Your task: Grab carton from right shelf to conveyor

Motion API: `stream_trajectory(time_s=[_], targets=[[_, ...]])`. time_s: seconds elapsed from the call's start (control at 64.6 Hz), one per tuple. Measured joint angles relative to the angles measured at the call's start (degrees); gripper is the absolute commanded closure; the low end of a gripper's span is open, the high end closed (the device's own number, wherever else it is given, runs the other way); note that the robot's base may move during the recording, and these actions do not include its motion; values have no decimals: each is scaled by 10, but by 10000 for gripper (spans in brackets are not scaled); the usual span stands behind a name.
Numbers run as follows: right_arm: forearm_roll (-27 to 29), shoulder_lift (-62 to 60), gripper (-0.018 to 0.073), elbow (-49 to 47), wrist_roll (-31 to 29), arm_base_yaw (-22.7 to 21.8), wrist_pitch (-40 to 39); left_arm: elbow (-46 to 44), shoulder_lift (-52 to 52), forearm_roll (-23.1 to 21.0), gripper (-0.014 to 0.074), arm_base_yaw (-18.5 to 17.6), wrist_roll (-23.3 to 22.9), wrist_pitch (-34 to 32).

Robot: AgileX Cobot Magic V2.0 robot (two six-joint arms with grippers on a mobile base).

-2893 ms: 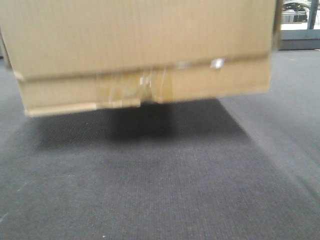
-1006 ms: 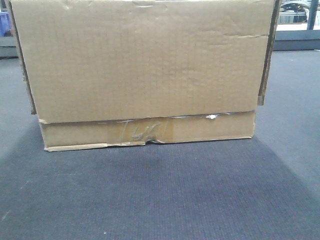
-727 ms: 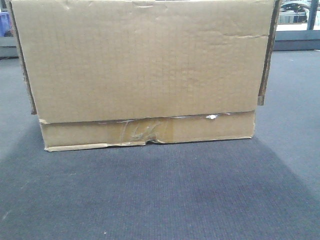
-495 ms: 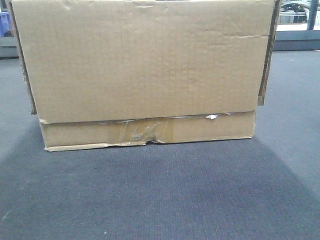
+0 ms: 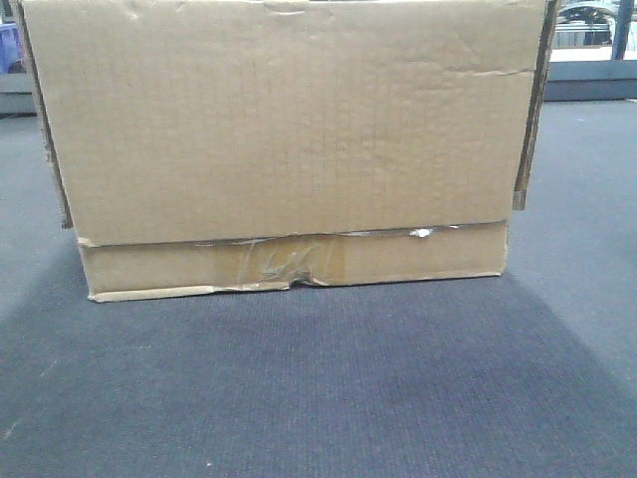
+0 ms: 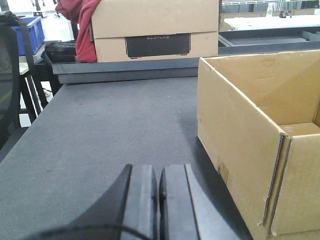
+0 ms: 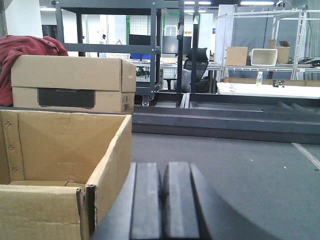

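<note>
Resting open-topped on the conveyor point(image 5: 318, 398), the creased brown carton point(image 5: 289, 149) sits between two clenched, empty grippers.

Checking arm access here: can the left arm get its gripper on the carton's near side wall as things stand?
Probably yes. The left gripper, shut and empty, sits low over the conveyor with the carton just to its right, and nothing lies between them.
</note>
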Motion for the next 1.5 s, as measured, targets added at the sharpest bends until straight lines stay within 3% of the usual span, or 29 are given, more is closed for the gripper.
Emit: stream_trajectory(time_s=[0.263,0.48,0.665,0.897,1.501], targets=[[0,0,629,1,0,0,0,37,-22,25,582,0,0,-22],[0,0,629,1,0,0,-2,187,-119,27,582,0,0,-138],[0,0,629,1,0,0,-6,288,-125,-5,582,0,0,-230],[0,-1,629,1,0,0,-6,292,-126,-14,582,4,0,-270],[0,-2,629,1,0,0,-6,294,-126,-9,582,4,0,-274]])
